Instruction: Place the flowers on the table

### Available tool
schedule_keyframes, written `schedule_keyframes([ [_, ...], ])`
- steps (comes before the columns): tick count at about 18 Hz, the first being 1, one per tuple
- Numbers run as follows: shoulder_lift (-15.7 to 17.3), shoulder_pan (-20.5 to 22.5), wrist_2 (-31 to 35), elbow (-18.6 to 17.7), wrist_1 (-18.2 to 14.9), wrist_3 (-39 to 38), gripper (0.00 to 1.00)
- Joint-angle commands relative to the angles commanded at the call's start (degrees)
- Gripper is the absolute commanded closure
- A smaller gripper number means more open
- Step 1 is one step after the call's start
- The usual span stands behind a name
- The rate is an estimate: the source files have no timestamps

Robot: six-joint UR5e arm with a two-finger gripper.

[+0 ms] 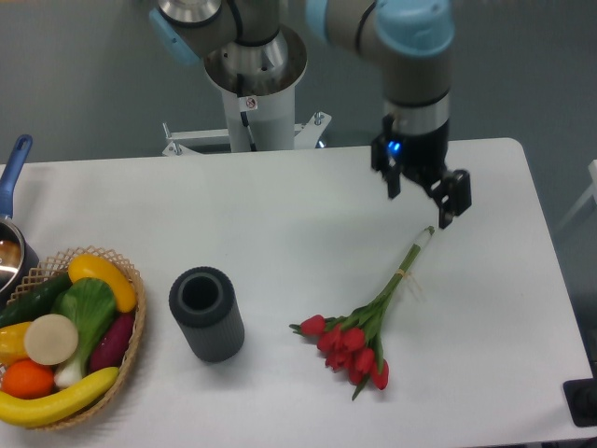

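Observation:
The flowers [359,334], a bunch of red tulips with green leaves and long green stems tied with twine, lie flat on the white table [280,224]. The blooms point to the front, the stem ends to the back right. My gripper [420,203] hangs open and empty just above and behind the stem tips, apart from them.
A dark grey cylindrical vase [206,313] stands upright left of the flowers. A wicker basket of fruit and vegetables [65,336] sits at the front left. A pot with a blue handle [11,224] is at the left edge. The arm's base [254,84] stands behind the table.

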Motion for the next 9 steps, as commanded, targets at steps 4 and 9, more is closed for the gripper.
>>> schedule_keyframes([
  [4,0.89,5.98,-2.20,-1.85,-0.09,6.41,0.00],
  [9,1.15,11.96,-6.33,-2.82,-1.84,15.03,0.00],
])
